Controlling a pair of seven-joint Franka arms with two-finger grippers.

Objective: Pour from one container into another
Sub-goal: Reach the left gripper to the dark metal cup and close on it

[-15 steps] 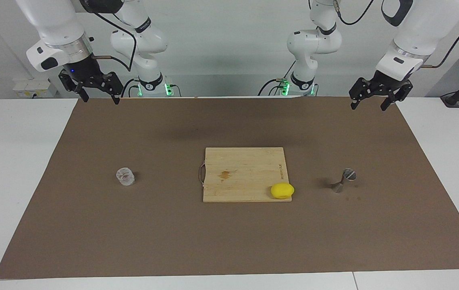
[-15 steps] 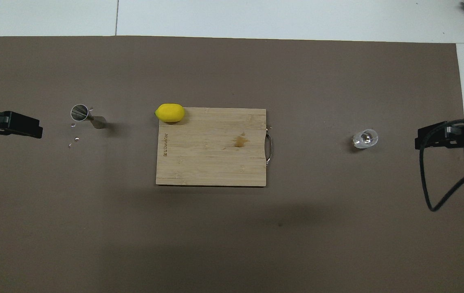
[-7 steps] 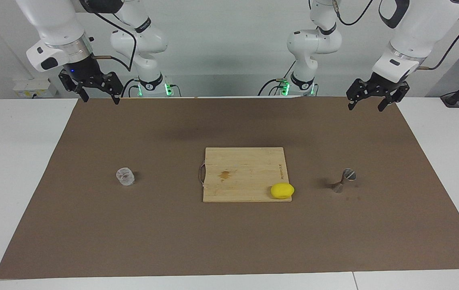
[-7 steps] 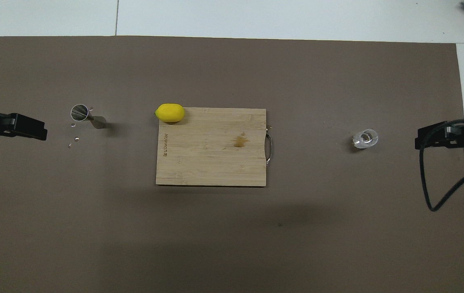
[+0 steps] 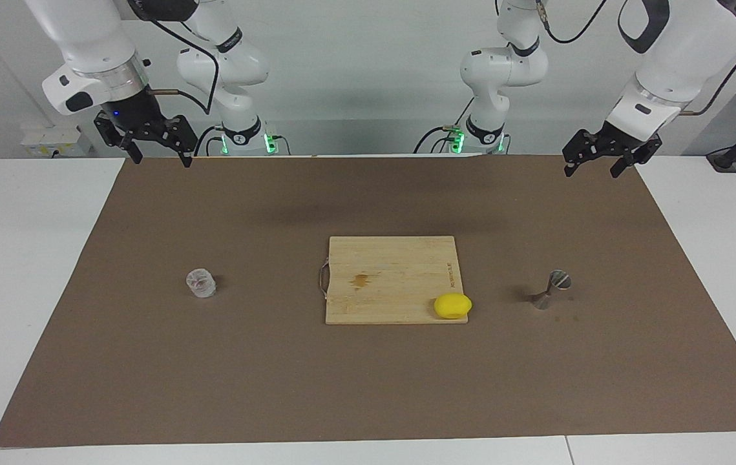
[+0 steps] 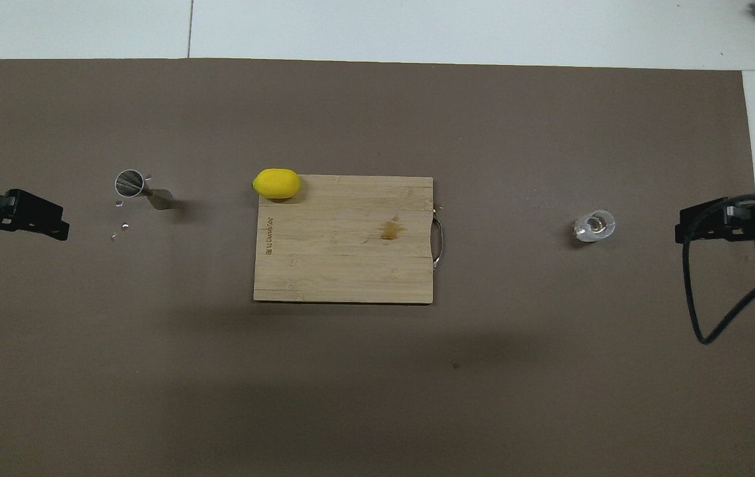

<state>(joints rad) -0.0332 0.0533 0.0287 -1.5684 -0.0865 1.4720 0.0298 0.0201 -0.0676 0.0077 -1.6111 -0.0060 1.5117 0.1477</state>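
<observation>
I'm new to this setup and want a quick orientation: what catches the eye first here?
A yellow lemon sits on a corner of the wooden cutting board at mid-table. A clear glass cup stands toward the right arm's end, a silvery jigger toward the left arm's. Both hands, left and right, hang open and empty over the mat's edge by the robots.

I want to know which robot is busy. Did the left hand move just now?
Yes. The left hand drifted a bit toward the middle of the table and then back, judged against the brown mat's corner.
</observation>
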